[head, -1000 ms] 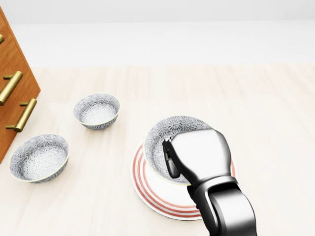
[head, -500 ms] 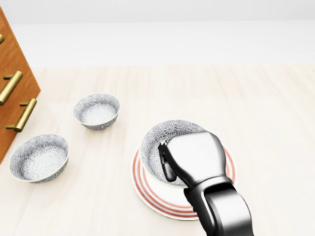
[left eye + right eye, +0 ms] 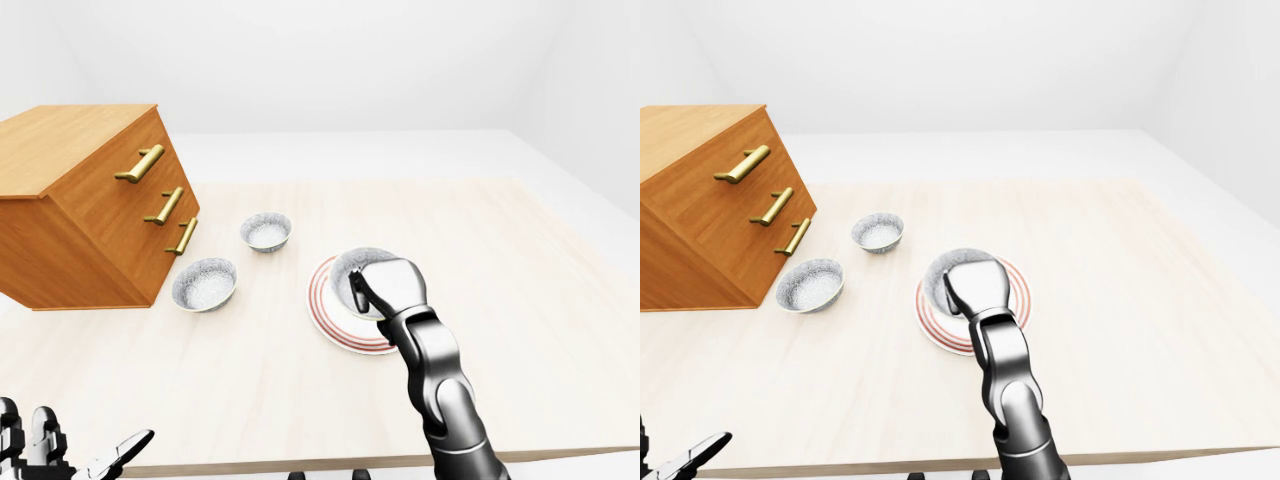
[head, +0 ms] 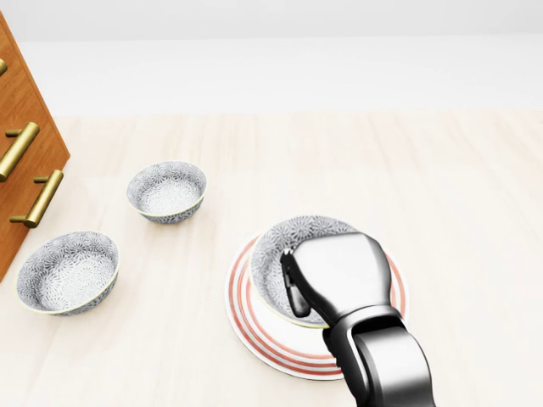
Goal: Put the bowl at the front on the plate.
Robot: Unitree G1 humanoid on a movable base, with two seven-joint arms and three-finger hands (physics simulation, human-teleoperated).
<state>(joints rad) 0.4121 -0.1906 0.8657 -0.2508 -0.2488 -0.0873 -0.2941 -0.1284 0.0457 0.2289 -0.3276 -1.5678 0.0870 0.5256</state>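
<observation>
Grips bowl (image 4: 293, 237) by rim w/ right hand (image 4: 339, 273), fingers closed, one hooked inside. Sits over middle of plate (image 4: 254, 326); resting or just above, can't tell.

Risks: if released w/ any tilt, may rock and slide toward plate's rim. If inner finger snags wall on pull-out, may drag bowl off or shove plate. Best to open fully, then lift straight up.

Room: right of and above plate, bare tabletop (image 4: 458, 195), ample. Left of plate, upper spare bowl (image 4: 167, 191) and lower spare bowl (image 4: 68, 271), both well apart; drawer chest (image 3: 90, 210) beyond. Below plate, tabletop edge, not close. Left hand (image 3: 60, 458) far below-left of plate, fingers spread, empty.
</observation>
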